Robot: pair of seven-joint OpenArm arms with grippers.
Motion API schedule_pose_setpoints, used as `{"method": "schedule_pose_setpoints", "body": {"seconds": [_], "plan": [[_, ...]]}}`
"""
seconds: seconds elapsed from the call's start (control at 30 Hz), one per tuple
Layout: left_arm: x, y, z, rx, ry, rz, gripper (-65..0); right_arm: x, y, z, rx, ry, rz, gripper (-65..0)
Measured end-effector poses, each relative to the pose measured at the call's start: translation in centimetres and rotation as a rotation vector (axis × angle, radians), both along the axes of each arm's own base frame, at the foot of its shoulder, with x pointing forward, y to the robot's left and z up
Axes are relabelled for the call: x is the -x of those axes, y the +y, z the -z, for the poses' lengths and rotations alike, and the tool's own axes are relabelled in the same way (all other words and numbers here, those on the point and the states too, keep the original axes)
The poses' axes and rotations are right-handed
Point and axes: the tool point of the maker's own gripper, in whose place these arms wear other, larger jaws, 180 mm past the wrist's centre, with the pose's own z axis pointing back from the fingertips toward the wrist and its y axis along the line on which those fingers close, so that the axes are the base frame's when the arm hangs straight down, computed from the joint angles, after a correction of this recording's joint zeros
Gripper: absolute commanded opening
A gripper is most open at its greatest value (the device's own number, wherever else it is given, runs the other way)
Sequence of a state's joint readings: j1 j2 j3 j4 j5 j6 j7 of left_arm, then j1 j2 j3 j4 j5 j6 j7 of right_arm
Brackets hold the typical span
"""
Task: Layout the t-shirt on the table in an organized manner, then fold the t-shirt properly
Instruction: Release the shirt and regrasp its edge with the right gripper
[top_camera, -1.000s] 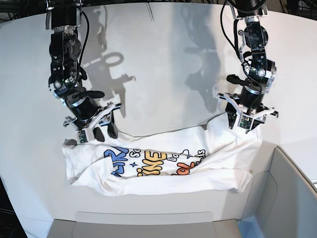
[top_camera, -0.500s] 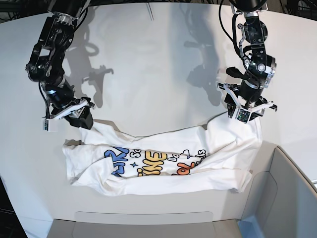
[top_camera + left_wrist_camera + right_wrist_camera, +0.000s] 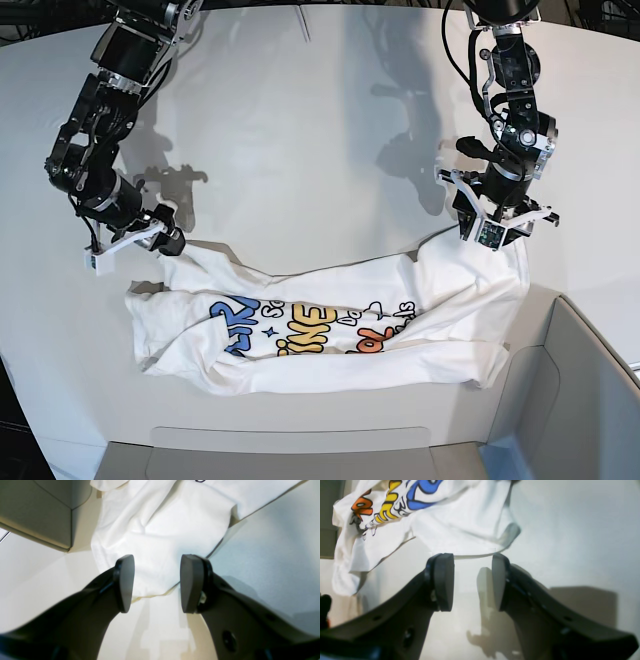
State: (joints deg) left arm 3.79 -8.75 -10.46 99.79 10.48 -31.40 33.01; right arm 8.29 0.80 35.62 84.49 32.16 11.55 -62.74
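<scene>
The white t-shirt [image 3: 400,350] lies crumpled in a wide band near the table's [image 3: 320,120] front edge, with its blue, yellow and orange print facing up. My left gripper [image 3: 496,238] is open over the shirt's right upper corner. In the left wrist view the left gripper [image 3: 156,583] has white shirt fabric [image 3: 160,530] lying between its fingertips. My right gripper [image 3: 170,242] is at the shirt's left upper corner. In the right wrist view the right gripper [image 3: 471,581] is open and empty, just short of the shirt's edge [image 3: 460,525]. The neck label is hidden.
A grey-white plastic bin [image 3: 585,400] stands at the front right and along the front edge, close to the shirt. Its corner shows in the left wrist view [image 3: 37,512]. Bare white tabletop [image 3: 570,530] lies behind the shirt.
My right arm has swung away to the left and its gripper now sits at the shirt's left upper corner. The left gripper has stayed at about the same height at the right corner.
</scene>
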Motion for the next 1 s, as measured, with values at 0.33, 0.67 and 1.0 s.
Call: {"method": "schedule_pose_setpoints", "body": {"seconds": [0.33, 0.67, 1.0], "plan": [[0.0, 0.0, 0.0, 0.0, 0.0, 0.0, -35.8, -2.4, 0.6, 2.9, -0.105, 0.041, 0.046, -39.8], [0.0, 0.0, 0.0, 0.0, 0.0, 0.0, -35.8, -5.9, 2.2, 3.3, -0.219, 0.032, 0.069, -39.8], [0.0, 0.0, -0.1, 0.0, -0.002, -0.001, -35.8, -5.2, 6.7, 2.2, -0.081, 0.018, -0.111, -65.0]]}}
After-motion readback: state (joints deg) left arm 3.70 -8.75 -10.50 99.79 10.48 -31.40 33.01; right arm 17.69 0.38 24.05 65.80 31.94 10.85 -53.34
